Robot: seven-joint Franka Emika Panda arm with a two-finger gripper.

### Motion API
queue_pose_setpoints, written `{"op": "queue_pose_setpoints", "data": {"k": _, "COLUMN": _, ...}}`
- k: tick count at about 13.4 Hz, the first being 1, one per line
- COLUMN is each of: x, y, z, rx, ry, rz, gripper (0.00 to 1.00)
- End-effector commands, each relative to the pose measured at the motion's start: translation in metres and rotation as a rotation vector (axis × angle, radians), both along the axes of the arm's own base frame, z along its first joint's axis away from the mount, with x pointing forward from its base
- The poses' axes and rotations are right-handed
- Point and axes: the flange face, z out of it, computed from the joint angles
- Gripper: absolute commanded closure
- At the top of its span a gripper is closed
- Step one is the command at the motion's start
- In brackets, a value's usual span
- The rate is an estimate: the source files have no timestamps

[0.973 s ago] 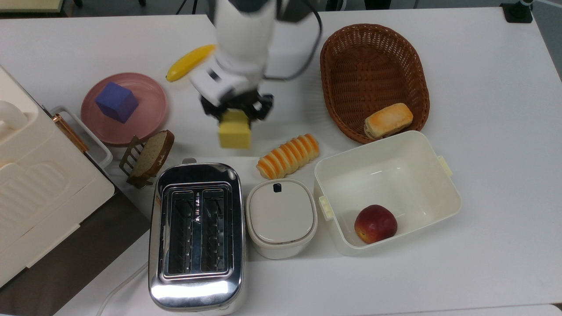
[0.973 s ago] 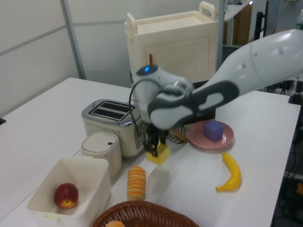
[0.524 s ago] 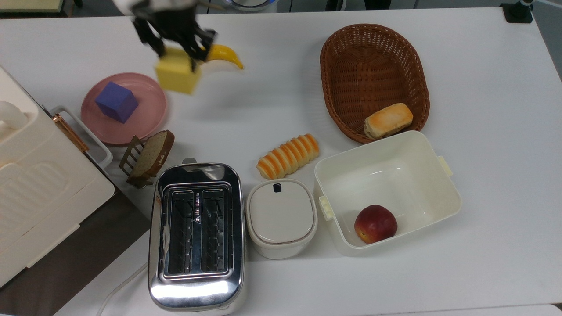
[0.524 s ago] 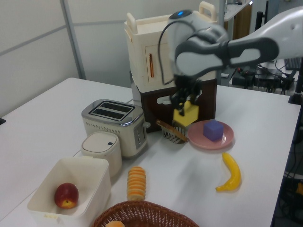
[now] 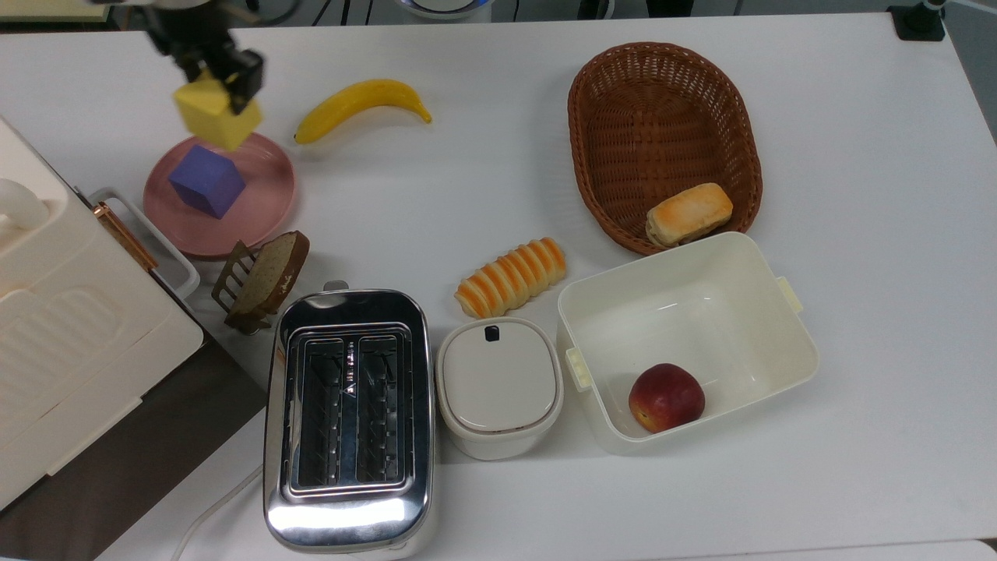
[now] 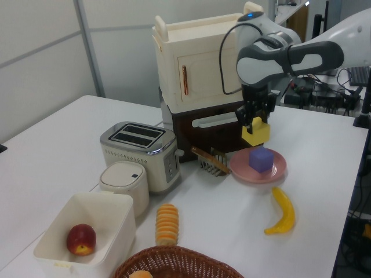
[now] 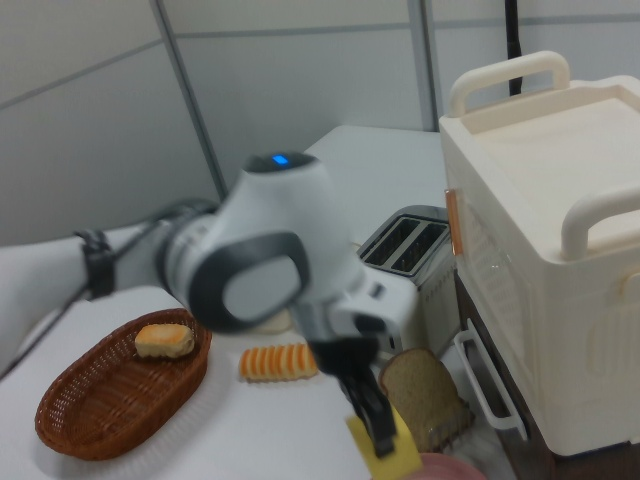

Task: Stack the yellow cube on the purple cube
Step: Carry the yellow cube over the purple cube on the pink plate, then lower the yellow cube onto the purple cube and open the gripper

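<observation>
The gripper (image 5: 209, 72) is clamped on the yellow cube (image 5: 217, 117), holding it in the air near the top view's upper left corner. A second ago it carried the cube low over the white table (image 5: 498, 171) beside the striped bread roll (image 5: 510, 276), in front of the toaster (image 5: 348, 417). Half a second ago it had swung up next to the banana (image 5: 360, 103). Now the cube hangs over the far edge of the pink plate (image 5: 265, 206), so most of the carry is done.

The purple cube (image 5: 207, 181) sits on that plate where it sat in both earlier pictures, with 1 corner turned toward the toaster. In the left view the yellow cube (image 6: 255, 132) is above the purple cube (image 6: 261, 159), clear of it and offset slightly toward the left view's left and the cream cabinet (image 6: 203, 63). In the right view the fingers (image 7: 372, 422) pinch the cube's top at the bottom edge.

By my reading, the carry is ending and the placing is about to begin. The next move seems to need a small shift to centre 1 block over the other, probably a slight turn to match faces, then a straight descent before release. If the offset stays, the yellow cube could land on an edge and slide onto the plate.

The slice of toast in its rack (image 5: 261, 279) stands just beside the plate.
</observation>
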Motion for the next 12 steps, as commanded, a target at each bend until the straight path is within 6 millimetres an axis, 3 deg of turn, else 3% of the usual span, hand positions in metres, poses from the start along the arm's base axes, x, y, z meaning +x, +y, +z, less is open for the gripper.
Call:
{"op": "queue_pose_setpoints", "data": {"k": 1, "x": -0.001, "y": -0.051, "z": -0.048, "rx": 0.018, "ry": -0.002, "rz": -0.039, "gripper": 0.76}}
{"op": "queue_pose_setpoints", "data": {"k": 3, "x": 0.005, "y": -0.054, "z": -0.064, "rx": 0.017, "ry": 0.000, "rz": -0.038, "gripper": 0.76}}
{"op": "queue_pose_setpoints", "data": {"k": 12, "x": 0.012, "y": -0.051, "z": -0.079, "rx": 0.015, "ry": 0.005, "rz": -0.021, "gripper": 0.72}}
